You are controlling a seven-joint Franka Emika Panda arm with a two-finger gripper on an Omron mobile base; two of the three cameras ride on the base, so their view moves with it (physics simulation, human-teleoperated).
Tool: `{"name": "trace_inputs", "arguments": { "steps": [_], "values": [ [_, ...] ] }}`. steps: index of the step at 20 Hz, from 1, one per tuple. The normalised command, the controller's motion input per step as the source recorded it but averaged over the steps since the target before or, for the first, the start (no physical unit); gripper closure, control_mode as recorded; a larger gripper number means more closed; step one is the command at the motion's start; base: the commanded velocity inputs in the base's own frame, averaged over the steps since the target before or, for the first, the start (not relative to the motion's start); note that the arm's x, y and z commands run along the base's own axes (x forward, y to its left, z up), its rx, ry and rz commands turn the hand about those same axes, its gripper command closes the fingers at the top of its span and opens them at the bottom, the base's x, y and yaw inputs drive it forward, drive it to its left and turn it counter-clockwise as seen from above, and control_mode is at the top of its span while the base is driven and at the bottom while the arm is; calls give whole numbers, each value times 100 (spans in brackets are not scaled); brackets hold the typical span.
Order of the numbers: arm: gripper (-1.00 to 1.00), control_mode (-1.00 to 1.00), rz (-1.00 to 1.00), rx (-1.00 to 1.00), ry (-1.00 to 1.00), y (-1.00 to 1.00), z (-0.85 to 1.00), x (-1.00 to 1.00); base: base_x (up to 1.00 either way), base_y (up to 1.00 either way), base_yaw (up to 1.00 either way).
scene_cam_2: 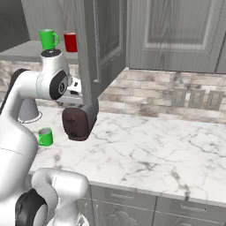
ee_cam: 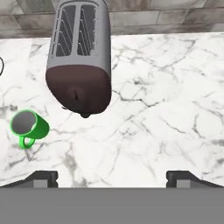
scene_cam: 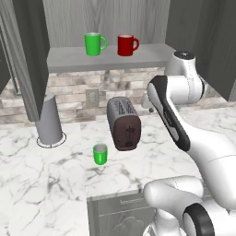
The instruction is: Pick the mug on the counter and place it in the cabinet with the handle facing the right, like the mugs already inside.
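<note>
Grey-brown brick backsplash [scene_cam_2: 145,99] with wall outlets [scene_cam_2: 196,99]

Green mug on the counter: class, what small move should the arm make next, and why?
Probably swing the open gripper left and down toward the green mug. In the hand view the mug stands free on the counter, left of the toaster, well off the line between the fingers, so nothing is lined up for a grasp yet.
</note>
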Motion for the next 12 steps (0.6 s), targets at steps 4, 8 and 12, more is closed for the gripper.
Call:
{"name": "trace_inputs", "arguments": {
  "steps": [4,8,12],
  "values": [
    [-100,-100,-8,0,-3,13,-2,-21,0,0,0],
    [-100,-100,-3,0,-2,9,-4,-28,0,0,0],
    [-100,-100,-2,0,-1,12,-5,-25,0,0,0]
  ]
}}
